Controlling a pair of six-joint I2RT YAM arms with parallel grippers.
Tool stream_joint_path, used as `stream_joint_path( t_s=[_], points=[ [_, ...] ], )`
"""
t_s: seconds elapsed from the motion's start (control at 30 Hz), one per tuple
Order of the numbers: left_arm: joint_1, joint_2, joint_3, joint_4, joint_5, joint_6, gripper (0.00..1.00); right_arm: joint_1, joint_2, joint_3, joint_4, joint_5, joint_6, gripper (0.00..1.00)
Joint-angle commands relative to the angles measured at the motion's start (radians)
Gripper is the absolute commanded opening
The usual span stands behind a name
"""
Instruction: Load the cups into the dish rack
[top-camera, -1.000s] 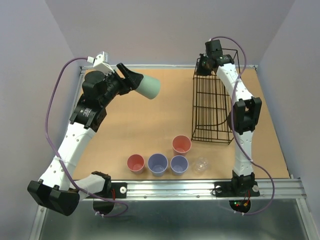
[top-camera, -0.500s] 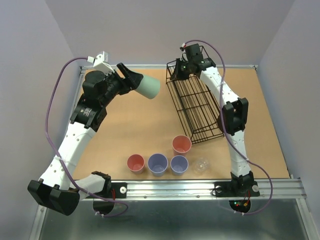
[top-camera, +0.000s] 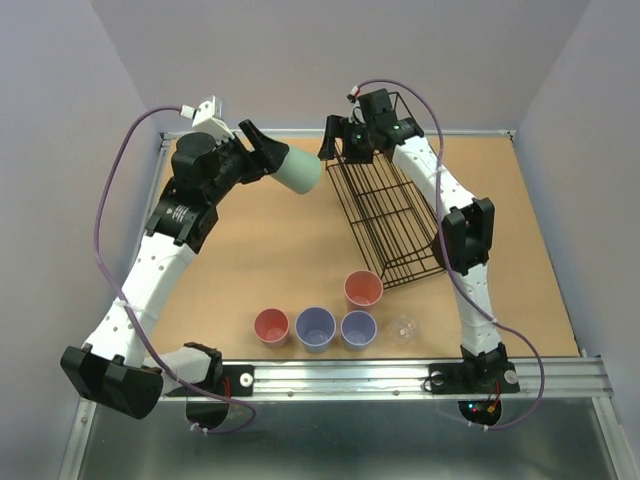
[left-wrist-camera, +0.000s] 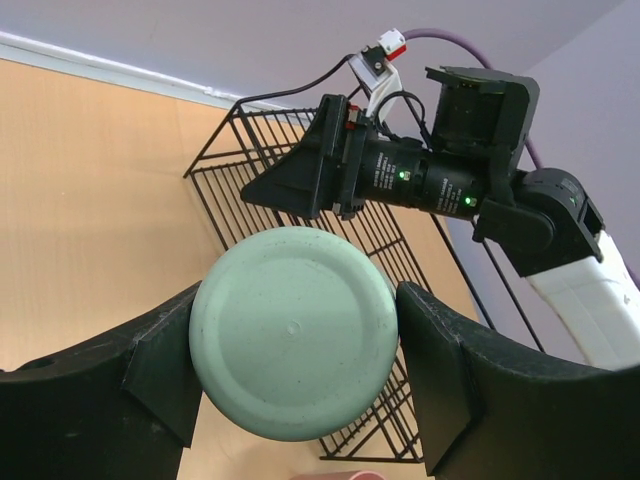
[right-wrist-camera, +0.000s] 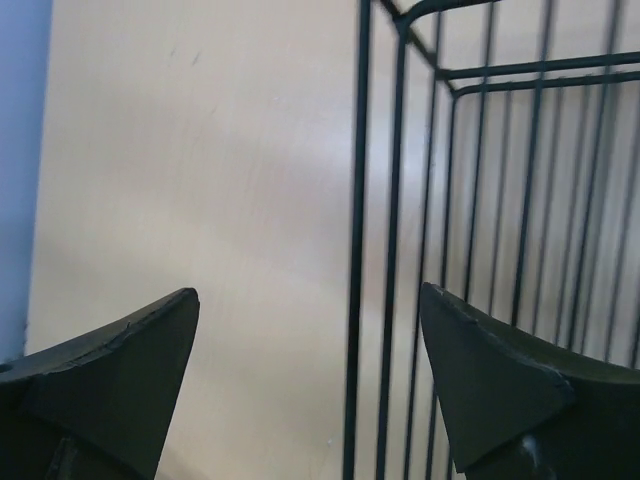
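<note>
**Green cup up at the rack**

My left hand (left-wrist-camera: 295, 310) pinches the pale green cup (top-camera: 300, 173) in the air, just beside the dish rack's (top-camera: 390, 215) far end. My right hand (right-wrist-camera: 305, 295) is spread, straddling a rack wire. The other five cups (top-camera: 315, 328) stand on the table (top-camera: 270, 250), near edge.

There are a black dish rack (top-camera: 385, 215), pale green cup (top-camera: 298, 173), salmon-red cups (top-camera: 363, 290), lavender-blue cups (top-camera: 315, 327) and clear cup (top-camera: 402, 328).

No lettering, label or number can be read.
</note>
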Motion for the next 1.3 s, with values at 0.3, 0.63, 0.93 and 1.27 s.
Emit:
stream_joint_path(
  t_s=[0.3, 0.63, 0.93, 1.27],
  points=[
    [0.006, 0.15, 0.256, 0.03, -0.024, 0.128, 0.0, -0.008, -0.306, 0.043, 0.016, 0.162, -0.028, 1.0],
    [-0.006, 0.375, 0.471, 0.038, -0.041, 0.237, 0.0, -0.008, -0.714, -0.289, 0.016, 0.385, -0.021, 1.0],
    [-0.1, 0.724, 0.839, -0.025, -0.122, 0.371, 0.0, -0.008, -1.09, -0.699, -0.012, 0.497, 0.041, 1.0],
    [-0.215, 0.961, 1.016, -0.019, -0.328, 0.49, 0.0, -0.008, -1.254, -0.785, -0.183, 0.527, 0.14, 1.0]
  ],
)
